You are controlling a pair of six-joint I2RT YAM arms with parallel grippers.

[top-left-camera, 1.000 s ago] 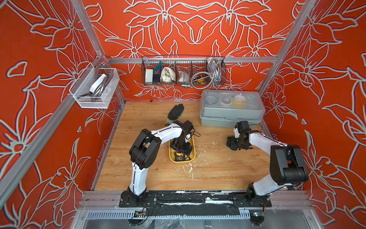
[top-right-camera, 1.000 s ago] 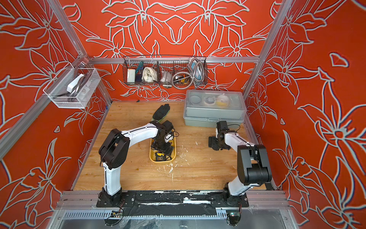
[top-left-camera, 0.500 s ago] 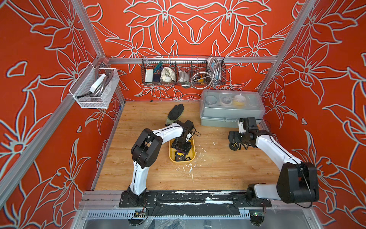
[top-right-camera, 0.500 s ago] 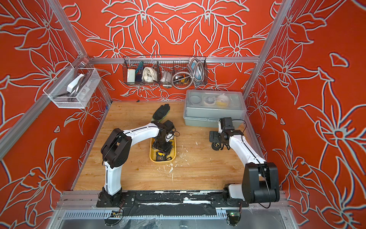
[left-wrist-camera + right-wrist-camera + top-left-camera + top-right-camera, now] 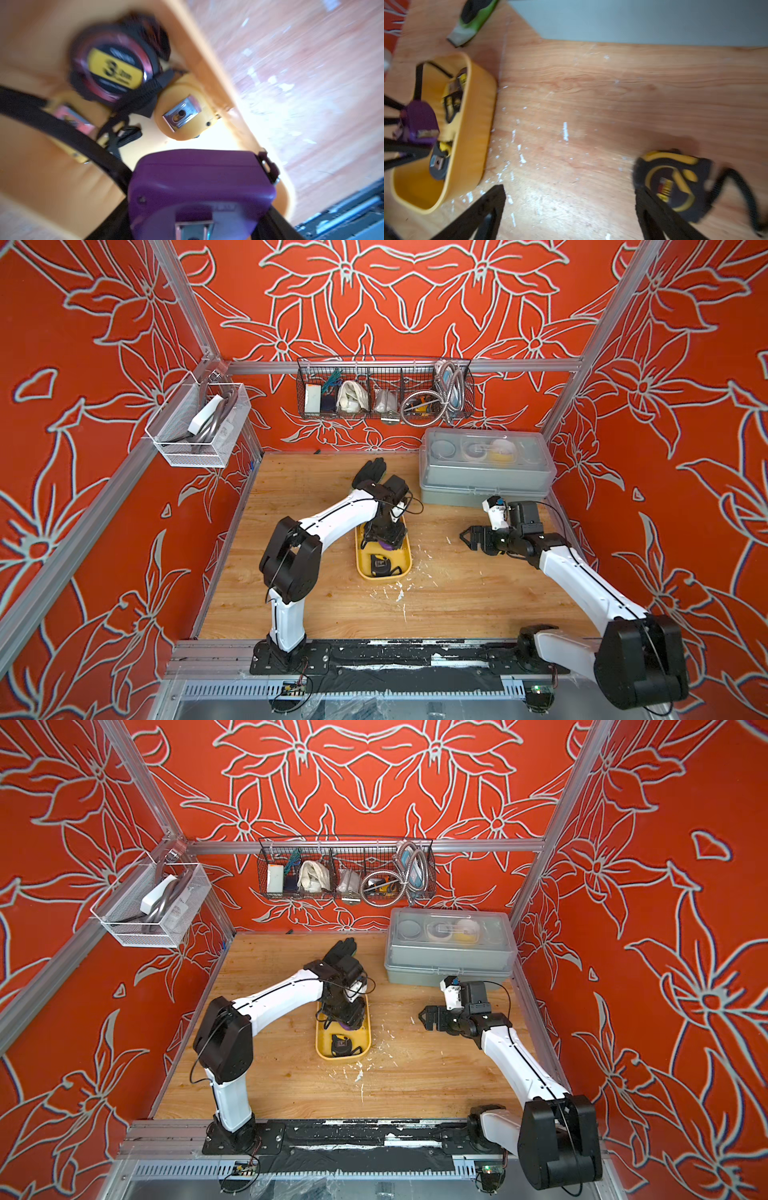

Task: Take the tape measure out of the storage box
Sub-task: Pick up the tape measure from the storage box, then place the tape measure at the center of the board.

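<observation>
Left pincer (image 5: 379, 540) part-closed, clamped on purple tape measure (image 5: 199, 187) by its sides, ready for lift. Tape hangs over storage box (image 5: 384, 575), not yet clear of rim. Right pincer (image 5: 570, 193) wide open, empty, still moving over tabletop (image 5: 457, 593), likely to leave room.

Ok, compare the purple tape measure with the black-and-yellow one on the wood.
The purple tape measure is plain, the black-and-yellow tape measure bicolour. Purple sits in the storage box; the other lies on the table. The left gripper grips purple; the other lies free by the open right gripper. Both are tape measures.
</observation>
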